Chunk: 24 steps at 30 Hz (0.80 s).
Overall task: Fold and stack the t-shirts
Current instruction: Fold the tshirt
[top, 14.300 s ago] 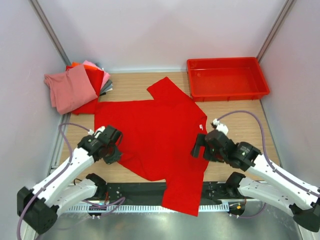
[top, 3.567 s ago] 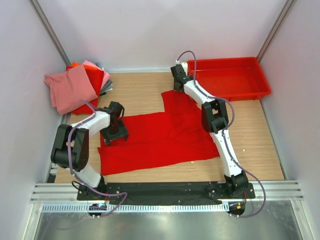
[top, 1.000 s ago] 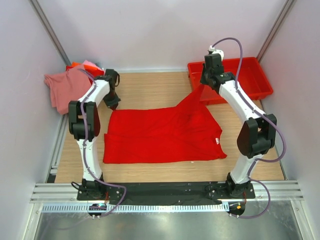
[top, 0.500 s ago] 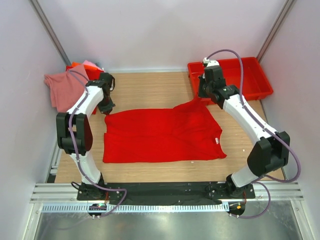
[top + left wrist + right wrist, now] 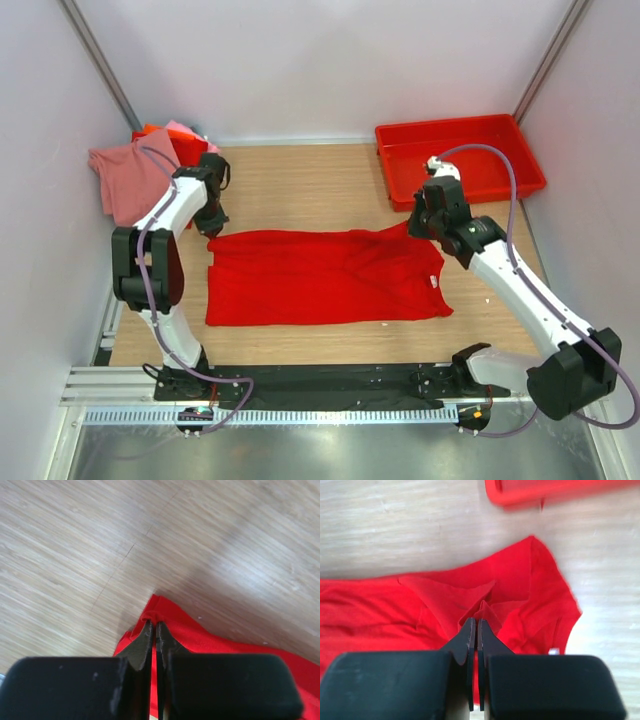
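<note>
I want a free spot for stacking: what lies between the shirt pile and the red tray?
Mostly bare tabletop in the top view; the left arm hangs by the pile.

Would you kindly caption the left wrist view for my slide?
Left gripper shut on a corner of the bright red cloth t-shirt.

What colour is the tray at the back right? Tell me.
The tray is red; clearest from the top camera.
</note>
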Each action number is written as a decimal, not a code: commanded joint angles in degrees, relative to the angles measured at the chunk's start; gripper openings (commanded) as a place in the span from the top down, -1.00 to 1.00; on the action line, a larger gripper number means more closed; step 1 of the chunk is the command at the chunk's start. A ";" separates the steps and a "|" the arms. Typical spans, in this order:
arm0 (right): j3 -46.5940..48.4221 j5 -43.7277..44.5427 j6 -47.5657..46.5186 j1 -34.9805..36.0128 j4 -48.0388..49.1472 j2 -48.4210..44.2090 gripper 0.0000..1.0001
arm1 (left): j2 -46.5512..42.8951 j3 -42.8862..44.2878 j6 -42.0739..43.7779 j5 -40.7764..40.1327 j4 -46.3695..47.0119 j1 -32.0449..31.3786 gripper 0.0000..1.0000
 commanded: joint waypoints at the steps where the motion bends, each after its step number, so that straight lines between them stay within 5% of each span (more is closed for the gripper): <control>1: -5.03 -0.20 7.21 1.12 -0.51 -4.58 0.97 | -4.39 -1.30 0.73 -2.15 -1.06 0.00 1.00; 12: -16.72 3.32 14.95 1.21 -4.82 -17.59 0.97 | -10.45 -8.42 1.08 -1.89 -1.94 -0.26 1.00; 17: -17.08 0.68 17.59 1.21 -9.56 -20.66 0.90 | -16.34 -13.16 1.35 -1.36 -4.31 -0.35 0.70; 19: -16.90 0.34 18.64 1.29 -12.55 -22.42 0.36 | -19.15 -14.13 1.35 -2.41 -5.89 -0.35 0.57; 20: -16.73 -0.71 18.91 1.29 -13.42 -24.34 -0.13 | -21.86 -14.48 1.61 -3.29 -6.16 -0.35 0.29; 24: -14.98 -0.54 21.28 1.29 -16.60 -28.84 -0.55 | -25.92 -11.68 1.26 -4.88 -8.71 -0.35 -0.32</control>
